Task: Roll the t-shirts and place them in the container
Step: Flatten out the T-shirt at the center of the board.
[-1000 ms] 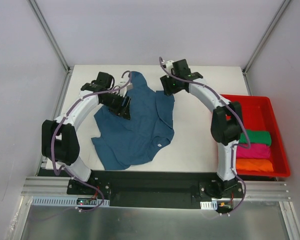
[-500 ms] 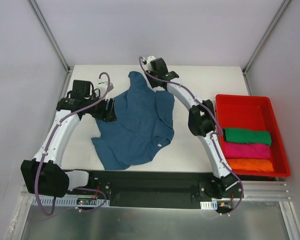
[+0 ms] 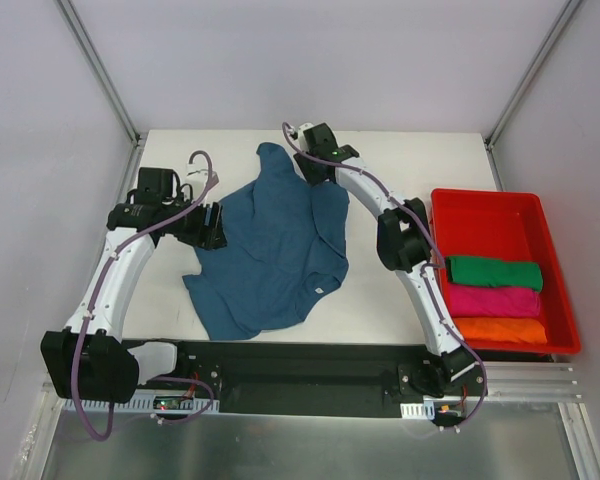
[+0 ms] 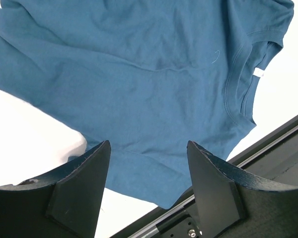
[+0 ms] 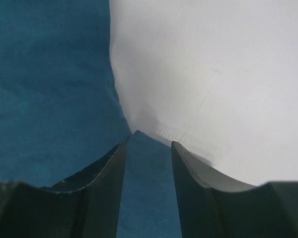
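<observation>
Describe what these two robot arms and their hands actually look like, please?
Both arms have white curved link shells joined by chunky black joint housings, with a thin purple cable looping along each. The left hand and right hand each end in two dark, matte, wedge-shaped fingers. A small green light shows near the right arm's wrist. The bases are bolted to a black rail.

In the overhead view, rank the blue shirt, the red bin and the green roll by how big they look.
1. blue shirt
2. red bin, somewhat smaller
3. green roll, smallest

A red plastic bin (image 3: pixel 548 218) sits at the right edge of the white surface (image 3: pixel 410 290), toward its near right corner.
</observation>
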